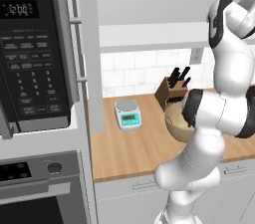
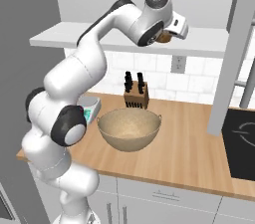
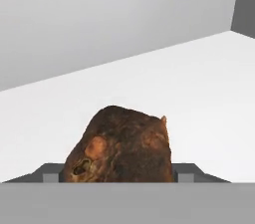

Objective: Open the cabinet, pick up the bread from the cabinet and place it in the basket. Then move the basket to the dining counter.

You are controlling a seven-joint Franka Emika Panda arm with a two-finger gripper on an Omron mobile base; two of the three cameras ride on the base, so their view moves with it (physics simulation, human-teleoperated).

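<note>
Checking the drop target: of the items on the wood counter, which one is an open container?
The woven basket, round and open-topped, in front of the knife block. The kitchen scale is a flat platform.

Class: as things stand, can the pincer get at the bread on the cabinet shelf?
Yes. The bread is already between the pincer's fingers, gripped on both sides.

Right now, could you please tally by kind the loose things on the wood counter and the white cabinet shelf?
Round tan woven basket: 1
Brown crusty bread lump: 1
White kitchen scale with green display: 1
Wooden knife block with black handles: 1
Total: 4
</note>
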